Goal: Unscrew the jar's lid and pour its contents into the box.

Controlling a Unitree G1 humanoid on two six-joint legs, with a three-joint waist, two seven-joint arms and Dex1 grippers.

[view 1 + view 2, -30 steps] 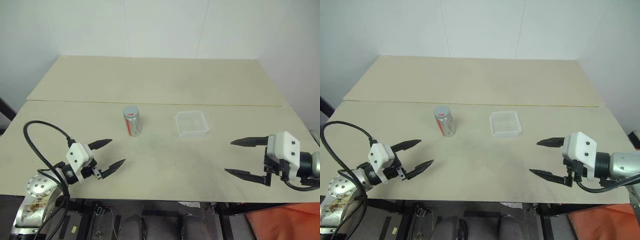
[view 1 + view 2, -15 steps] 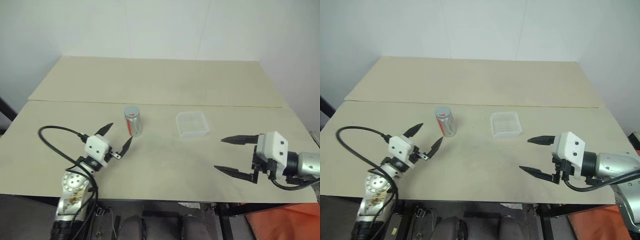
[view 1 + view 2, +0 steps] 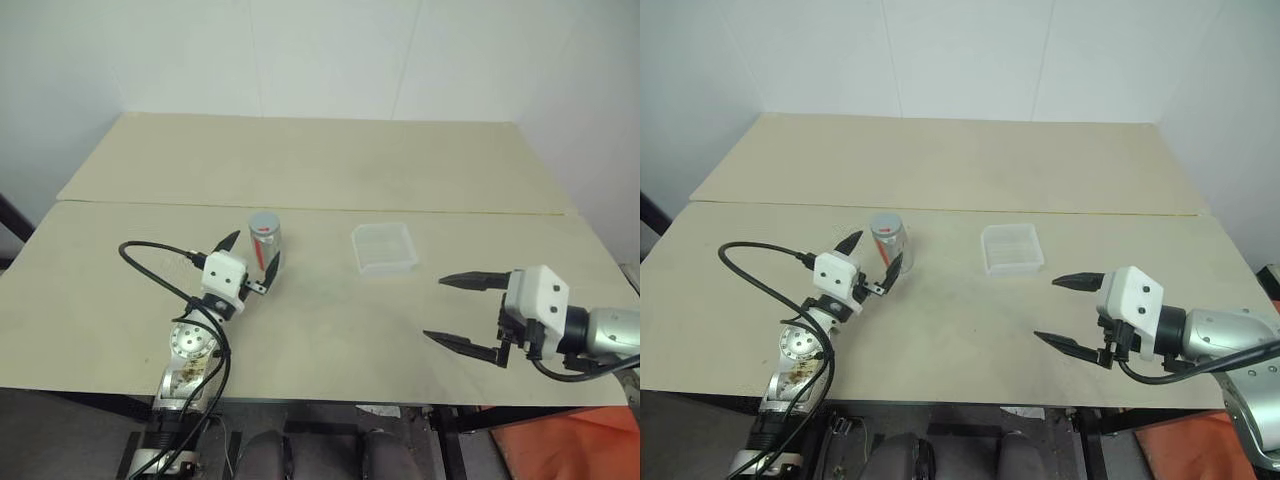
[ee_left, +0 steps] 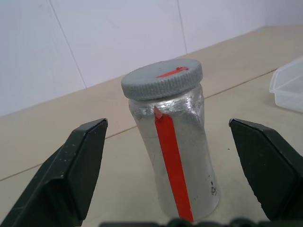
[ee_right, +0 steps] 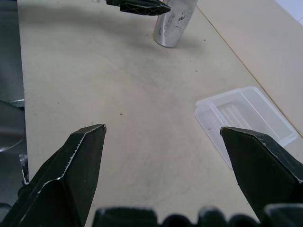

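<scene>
The jar (image 3: 265, 245) stands upright on the table, silver with a red stripe (image 4: 171, 156) down its wall, and the grey lid (image 4: 162, 79) is on its top. The contents are hidden inside. My left gripper (image 3: 250, 258) is open, one finger on each side of the jar, with a gap on both sides in the left wrist view. The clear box (image 3: 384, 248) lies flat to the jar's right and looks empty. My right gripper (image 3: 435, 308) hangs open over the table near the front right, nearer than the box (image 5: 246, 118), holding nothing.
A black cable (image 3: 150, 255) loops from the left arm over the table's left front. A seam (image 3: 400, 209) runs across the table behind the jar and box. The table's front edge (image 3: 330, 400) lies close below the right gripper.
My left gripper has swung forward and to the right, from the table's front left up to the jar, which now stands between its open fingers. The right gripper has hardly moved.
</scene>
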